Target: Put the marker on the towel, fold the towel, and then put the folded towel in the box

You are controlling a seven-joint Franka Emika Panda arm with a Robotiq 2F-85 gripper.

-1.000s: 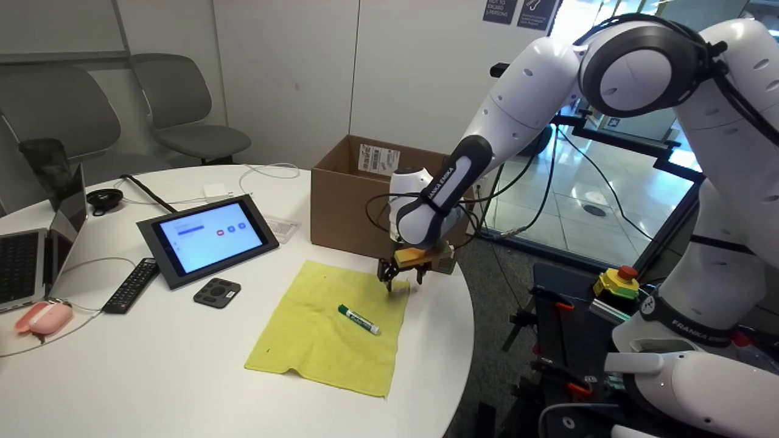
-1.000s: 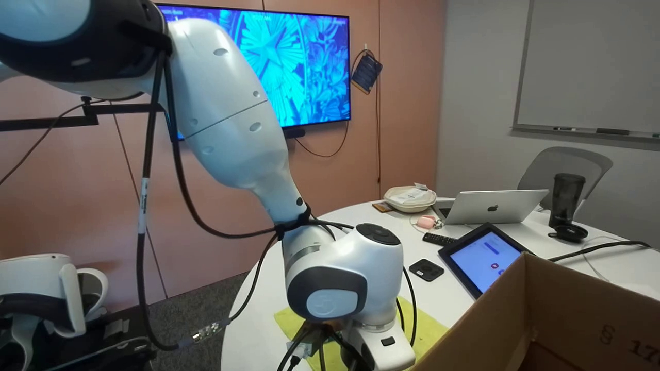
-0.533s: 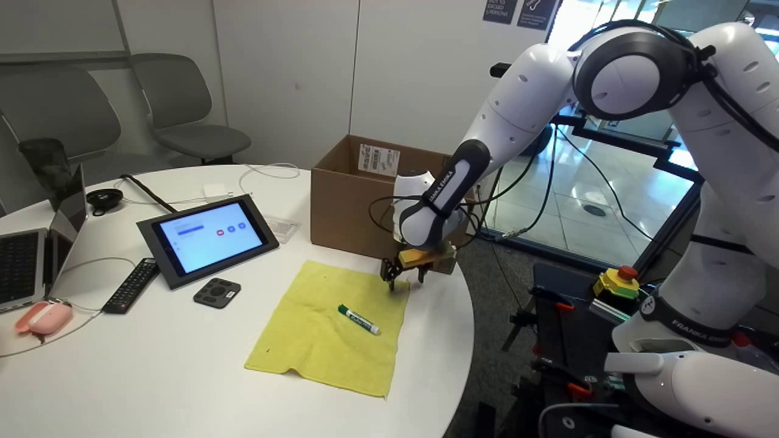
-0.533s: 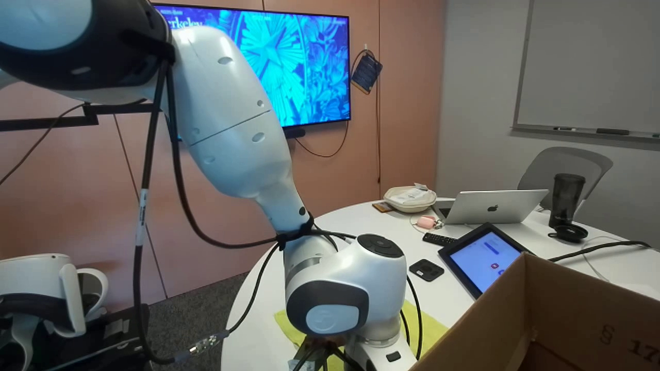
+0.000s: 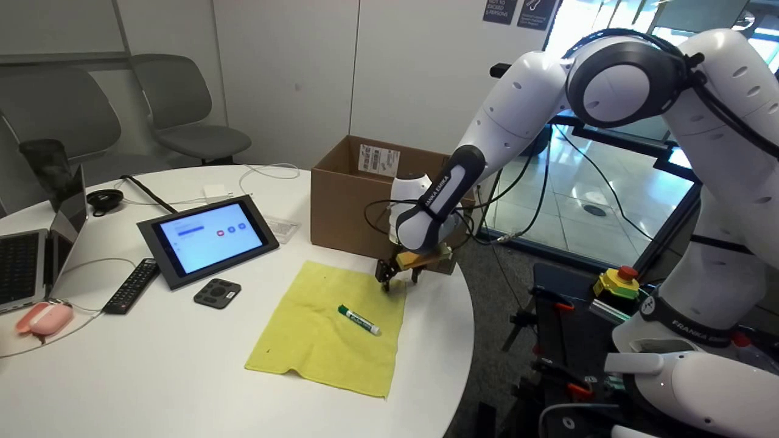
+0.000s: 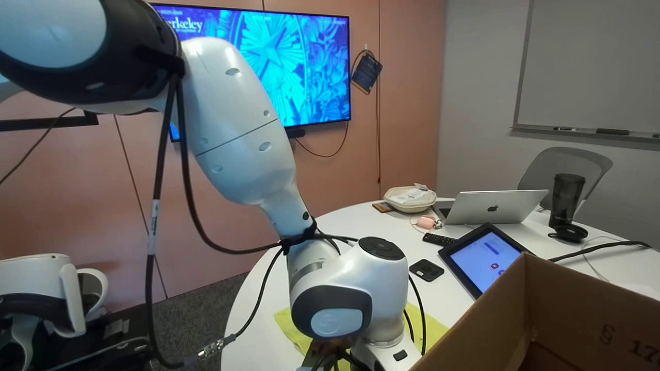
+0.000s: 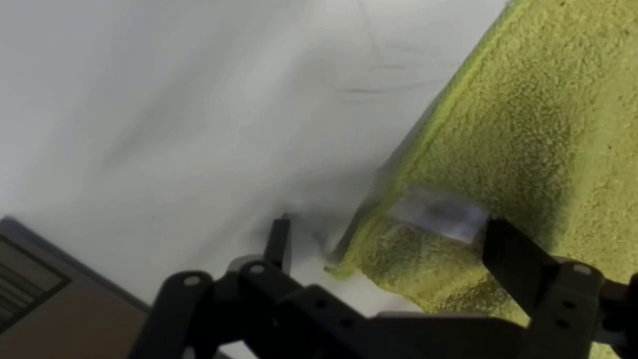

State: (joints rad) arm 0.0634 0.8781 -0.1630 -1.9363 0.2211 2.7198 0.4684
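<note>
"How's the gripper (image 7: 389,232)?"

"Parted, empty, astride the two o'clock corner of the towel (image 5: 310,347) in an exterior view; the marker (image 5: 359,320) lies near its middle."

"Risk?"

"Height's hard to judge: closing high could miss the towel; lifting steeply could roll the marker off."

A black remote (image 5: 129,286) lies between laptop (image 5: 23,261) and tablet (image 5: 210,238)

A marker (image 5: 359,320) lies on a towel (image 5: 319,350); around the towel, in an exterior view, sit a remote control (image 5: 130,286) toward 9 o'clock, a tablet (image 5: 210,239) toward 10 and a box (image 5: 345,213) just past 12.
</note>
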